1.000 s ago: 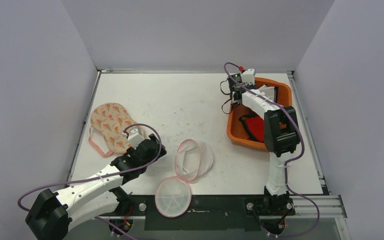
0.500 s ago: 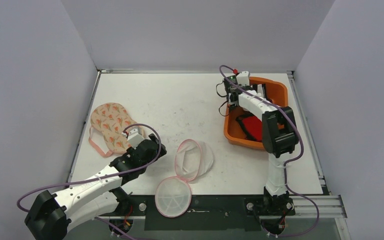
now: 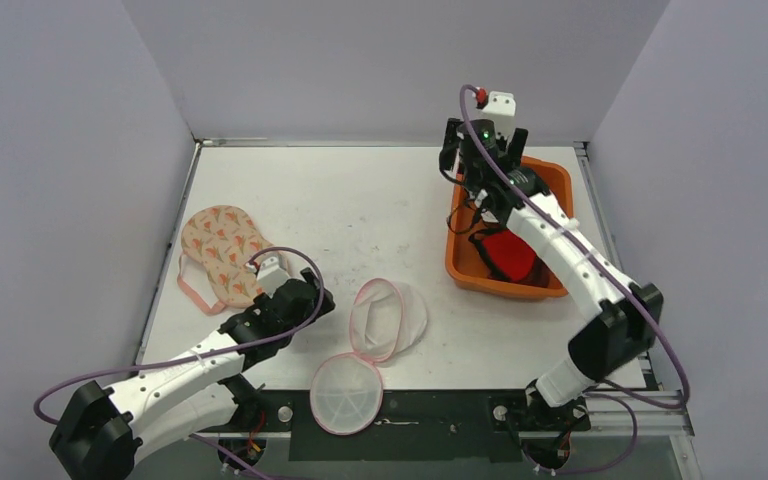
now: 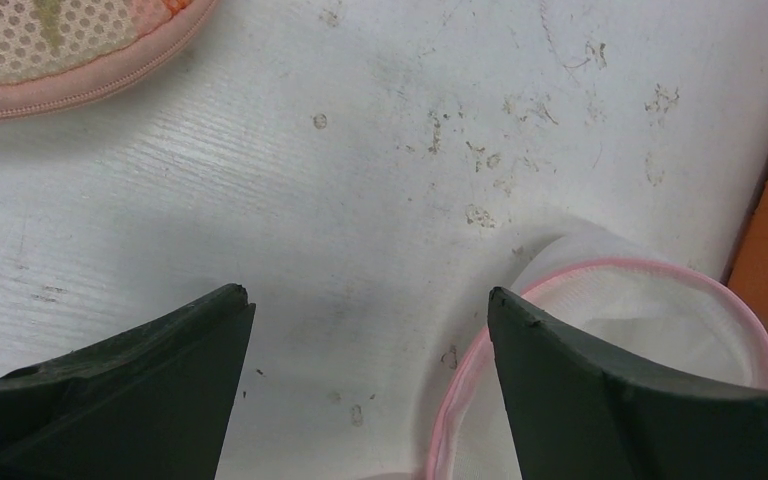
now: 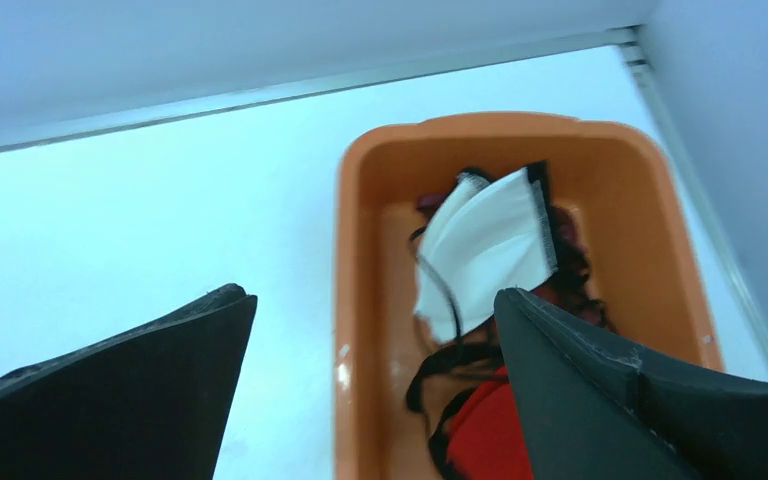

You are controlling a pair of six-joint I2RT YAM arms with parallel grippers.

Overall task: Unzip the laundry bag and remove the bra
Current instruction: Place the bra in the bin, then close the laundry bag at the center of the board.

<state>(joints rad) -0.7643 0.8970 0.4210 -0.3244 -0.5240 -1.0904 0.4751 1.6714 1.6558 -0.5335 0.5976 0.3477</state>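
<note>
The laundry bag (image 3: 388,320) is a white mesh clamshell with a pink rim; it lies open at the front middle of the table, its other half (image 3: 346,393) at the near edge. A white bra with black trim (image 5: 485,245) lies in the orange bin (image 5: 355,250), on top of a red garment (image 5: 480,430). My right gripper (image 3: 475,165) hovers above the bin's far left corner, open and empty (image 5: 372,292). My left gripper (image 3: 312,300) is open and empty low over the table (image 4: 368,293), with the bag's pink rim (image 4: 650,320) just beside its right finger.
A peach patterned mesh item with a pink strap lies at the left of the table, and its edge shows in the left wrist view (image 4: 50,40). The orange bin (image 3: 500,285) stands at the back right by the table's rail. Grey walls enclose the table.
My right gripper has opened and risen from inside the bin to above its far corner, while its elbow swung out to the right. The left arm has stayed in place.
</note>
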